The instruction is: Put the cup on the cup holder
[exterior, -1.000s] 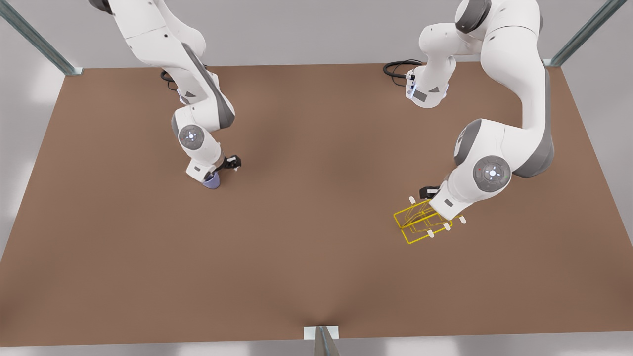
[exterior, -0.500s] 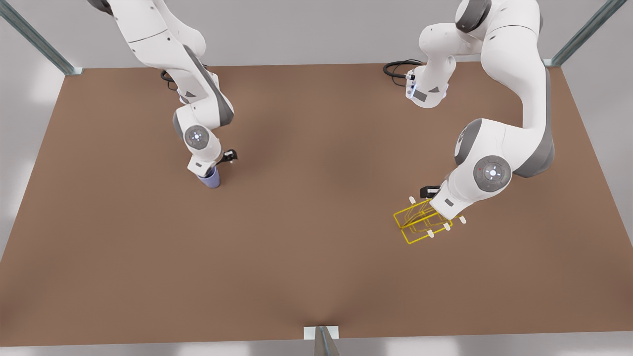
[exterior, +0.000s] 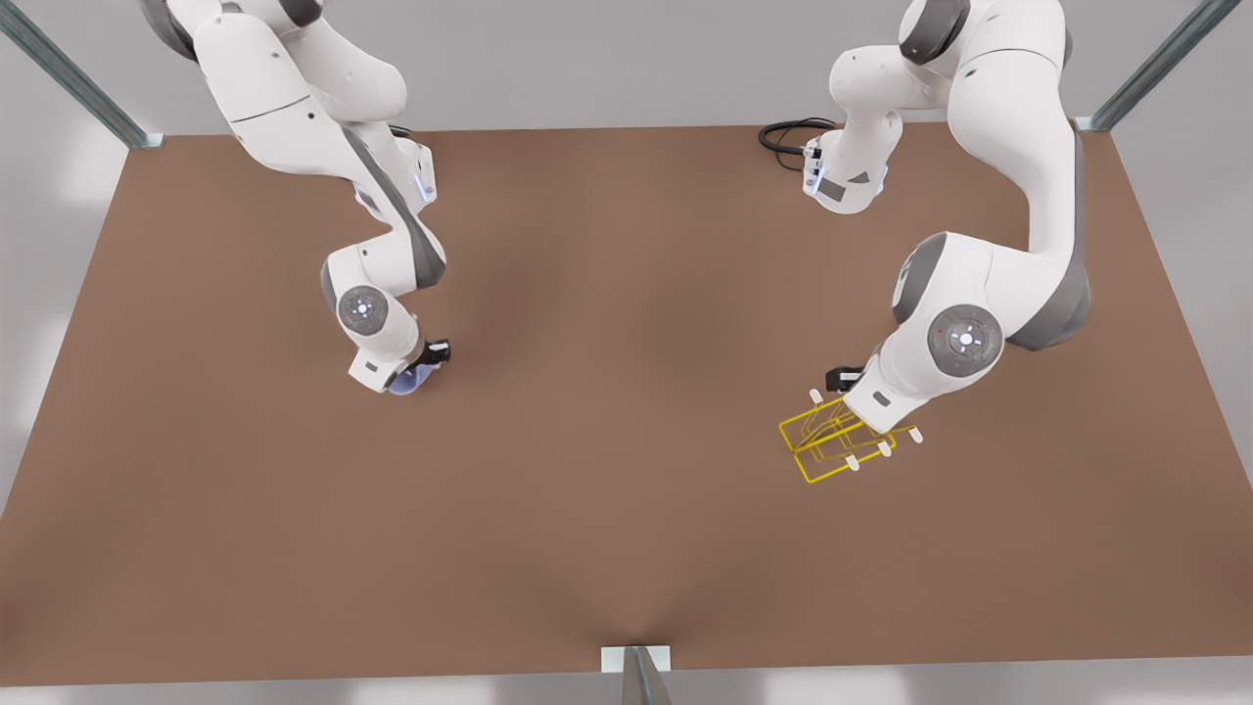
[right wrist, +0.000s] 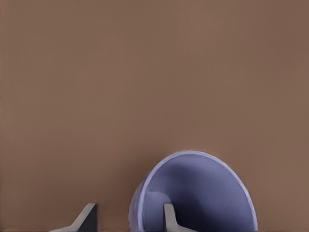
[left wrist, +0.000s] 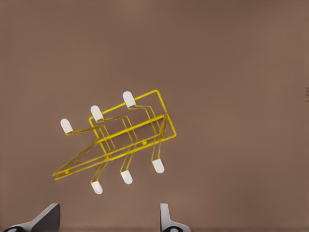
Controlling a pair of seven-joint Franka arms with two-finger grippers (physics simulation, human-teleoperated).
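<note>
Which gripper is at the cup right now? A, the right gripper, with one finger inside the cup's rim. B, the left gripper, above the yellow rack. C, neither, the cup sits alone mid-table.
A: in the right wrist view the right gripper has one finger inside the cup's rim; the left gripper hovers open over the cup holder.

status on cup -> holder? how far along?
Done: the right gripper has reached the cup, one finger inside the rim and one outside, apparently gripping it.
In hand: the cup sits at the front view's left, far from the cup holder. The left gripper hovers open above the holder.
Left: carry the cup across and seat it on a prong.
</note>
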